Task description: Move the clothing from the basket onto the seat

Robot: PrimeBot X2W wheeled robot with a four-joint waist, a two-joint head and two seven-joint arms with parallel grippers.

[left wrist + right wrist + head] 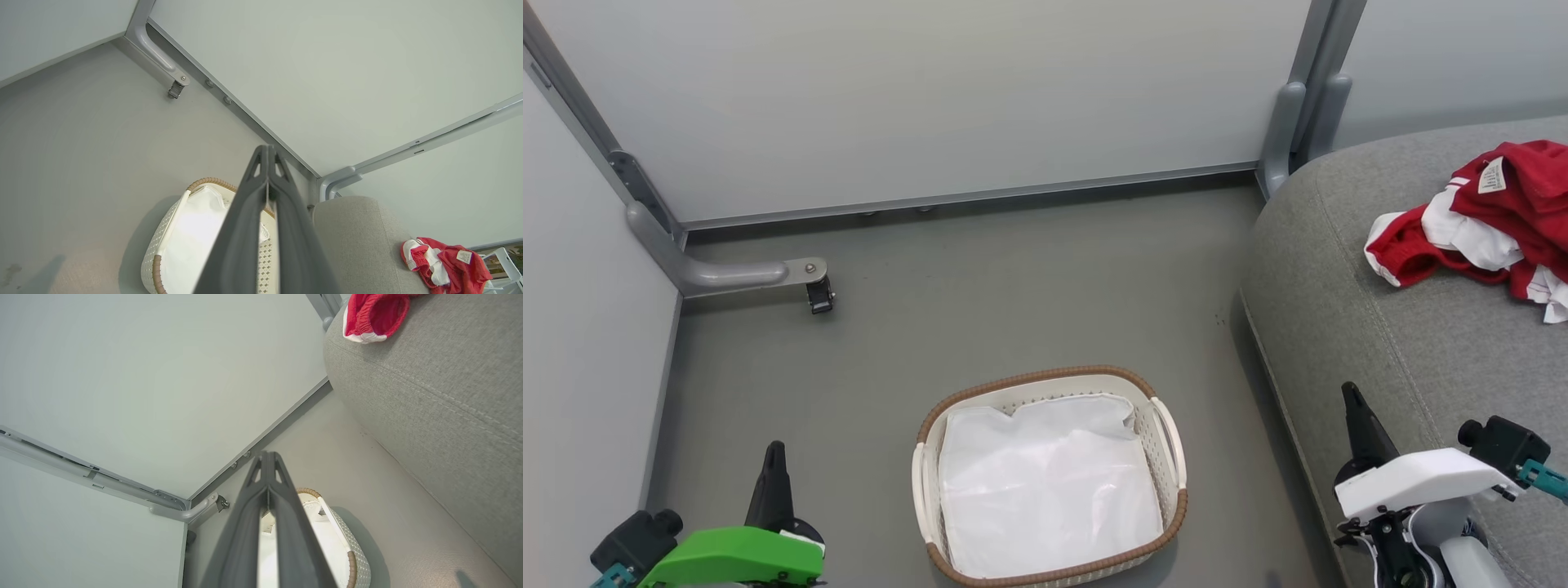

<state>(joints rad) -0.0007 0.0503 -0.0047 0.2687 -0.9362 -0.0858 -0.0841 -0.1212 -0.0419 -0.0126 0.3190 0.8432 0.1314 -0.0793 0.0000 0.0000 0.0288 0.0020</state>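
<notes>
A: Biggest thing first?
B: Large grey fabric-upholstered seat (1405,351), on the right, standing on the grey floor (980,286).
A: Next?
B: Small cream perforated plastic basket (1045,377) with a brown woven rim. It is on the floor near the seat's edge. A plain white sheet (1045,482) lies inside it.
A: Task item?
B: Crumpled red clothing (1494,212) with white trim, lying on the seat, well apart from the basket.
A: Claws?
B: Left gripper (774,453) and right gripper (1352,396) are both low, fingers pressed together.
</notes>
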